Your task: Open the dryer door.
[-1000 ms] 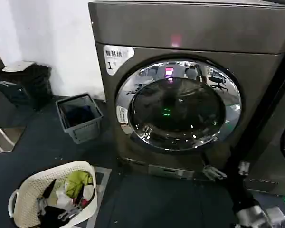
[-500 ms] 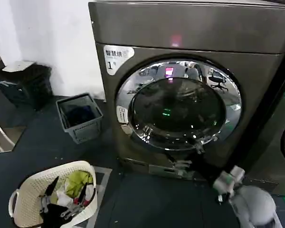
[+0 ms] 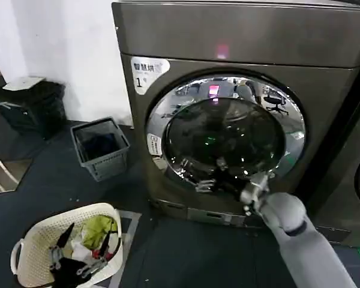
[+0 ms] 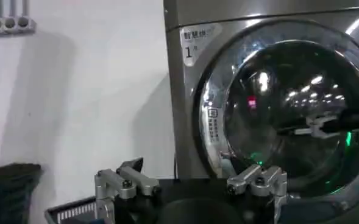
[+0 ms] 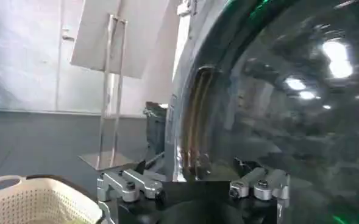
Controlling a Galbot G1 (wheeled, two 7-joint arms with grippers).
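The dryer [image 3: 240, 36] is a dark grey-brown machine with a white "1" sticker [image 3: 147, 73]. Its dryer door [image 3: 225, 132], a chrome ring around dark glass, sits shut against the front. My right gripper [image 3: 215, 176] is open in front of the door's lower part, fingers spread close to the glass. In the right wrist view the right gripper [image 5: 194, 184] is open, with the chrome ring [image 5: 194, 122] just beyond the fingers and nothing between them. My left gripper [image 4: 191, 182] is open and empty, held back to the left, facing the dryer door [image 4: 289, 115].
A grey bin [image 3: 101, 148] stands on the floor left of the dryer. A white laundry basket [image 3: 66, 246] with clothes sits at the near left. A black box [image 3: 33, 105] is against the wall. A neighbouring dark machine [image 3: 351, 174] stands close on the right.
My right arm has risen from low at the right and swung left, bringing its open gripper up to the lower part of the door. The door has stayed shut.
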